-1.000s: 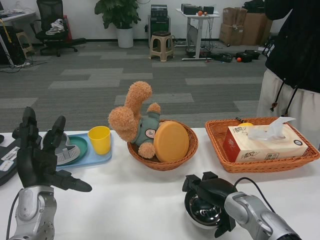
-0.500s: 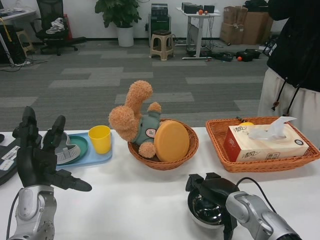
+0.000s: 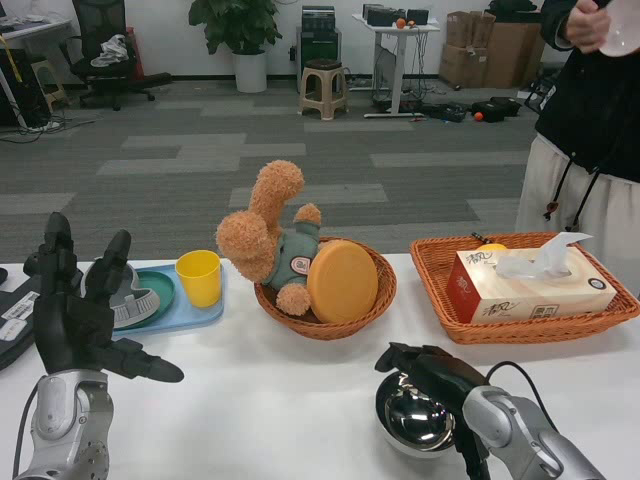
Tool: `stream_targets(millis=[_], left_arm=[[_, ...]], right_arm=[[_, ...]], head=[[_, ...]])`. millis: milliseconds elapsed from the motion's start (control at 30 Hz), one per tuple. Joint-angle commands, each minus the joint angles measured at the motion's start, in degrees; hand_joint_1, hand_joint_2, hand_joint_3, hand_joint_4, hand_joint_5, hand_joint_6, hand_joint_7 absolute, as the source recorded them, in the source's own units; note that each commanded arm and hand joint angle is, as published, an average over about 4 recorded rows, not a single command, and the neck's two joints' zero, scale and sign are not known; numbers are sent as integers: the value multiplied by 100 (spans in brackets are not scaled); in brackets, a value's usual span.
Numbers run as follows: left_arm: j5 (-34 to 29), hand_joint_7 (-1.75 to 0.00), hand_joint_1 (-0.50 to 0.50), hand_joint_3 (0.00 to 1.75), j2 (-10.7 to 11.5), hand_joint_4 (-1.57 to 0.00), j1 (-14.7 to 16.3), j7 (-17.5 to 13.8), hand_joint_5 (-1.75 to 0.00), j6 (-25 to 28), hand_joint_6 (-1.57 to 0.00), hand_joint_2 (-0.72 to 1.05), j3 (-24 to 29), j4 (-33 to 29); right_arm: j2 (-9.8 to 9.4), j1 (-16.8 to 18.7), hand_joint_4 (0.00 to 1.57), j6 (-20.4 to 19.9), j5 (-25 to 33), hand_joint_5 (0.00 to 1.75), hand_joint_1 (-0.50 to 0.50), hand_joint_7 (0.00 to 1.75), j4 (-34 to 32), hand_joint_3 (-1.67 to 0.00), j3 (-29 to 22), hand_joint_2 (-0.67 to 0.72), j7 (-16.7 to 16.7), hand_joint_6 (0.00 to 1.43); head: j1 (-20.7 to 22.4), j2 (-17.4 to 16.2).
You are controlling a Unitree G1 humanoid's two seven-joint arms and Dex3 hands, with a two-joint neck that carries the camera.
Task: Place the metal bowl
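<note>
Over the last second our right hand (image 3: pixel 436 372) had eased back; its fingers now curled over the rim of the metal bowl (image 3: pixel 414 418), on the table (image 3: pixel 270 410) before the toy's basket (image 3: pixel 325 322). Placement looked nearly finished. Our left hand (image 3: pixel 75 310) waited, fingers apart.

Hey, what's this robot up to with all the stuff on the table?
The robot's right hand is wrapped over the rim of a shiny metal bowl sitting on the white table, near its front edge. Its left hand is raised, fingers spread, holding nothing. Behind are a round basket with a teddy bear, a basket with a tissue box, and a yellow cup on a blue tray. A person stands at the right.
</note>
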Motion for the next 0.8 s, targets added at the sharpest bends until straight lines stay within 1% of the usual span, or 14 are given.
stream_targets(millis=[33, 100, 167, 233, 333, 433, 500, 600, 733, 800], left_arm=[[-40, -7, -50, 9, 43, -60, 40, -9, -10, -54, -10, -72, 21, 4], [-40, -7, -50, 9, 43, -60, 40, -9, -10, -54, -10, -72, 21, 4], [-40, -7, -50, 9, 43, -60, 44, -9, -10, -54, -10, -72, 26, 4], [-40, -7, -50, 9, 43, -60, 49, -9, -10, -54, -10, -72, 28, -1], [-40, -7, -50, 9, 36, -60, 47, -9, -10, -54, -10, -72, 35, -3], [-40, -7, -50, 9, 36, -60, 42, -9, -10, -54, -10, -72, 37, 2], [-40, -7, -50, 9, 38, -60, 44, -9, -10, -54, -10, -72, 37, -3], [-40, -7, -50, 9, 38, -60, 49, -9, -10, -54, -10, -72, 37, -5], [-40, -7, -50, 9, 34, -60, 49, -9, -10, -54, -10, -72, 19, -5], [-40, -7, -50, 9, 34, -60, 49, -9, -10, -54, -10, -72, 6, -5]], right_arm=[[24, 117, 0, -32, 393, 0, -46, 63, -93, 0, -171, 72, -136, 0], [43, 141, 0, -113, 727, 0, -46, 56, -98, 0, -243, 72, -242, 0], [68, 169, 0, -234, 1316, 0, -46, 51, -93, 0, -289, 72, -347, 0], [90, 215, 0, -338, 1934, 0, -45, 37, -89, 0, -311, 72, -429, 0], [142, 286, 0, -436, 2755, 0, -42, 17, -122, 0, -340, 69, -451, 0], [208, 334, 0, -513, 3509, 0, -42, 14, -280, 0, -452, 66, -374, 0], [246, 382, 0, -527, 3817, 0, -42, 14, -504, -2, -595, 66, -262, 0], [300, 462, 0, -527, 4096, 0, -42, 14, -871, -2, -839, 66, -125, 0], [388, 580, 0, -570, 4271, 0, -42, 14, -1368, 0, -1269, 66, -51, 0], [437, 611, 0, -658, 4320, 0, -42, 14, -1561, 0, -1476, 66, -60, 0]], head=[[-8, -3], [-13, -9], [-9, -14], [-12, -25], [-13, -28], [-20, -40], [-23, -50], [-27, -45], [-34, -43], [-22, -50]])
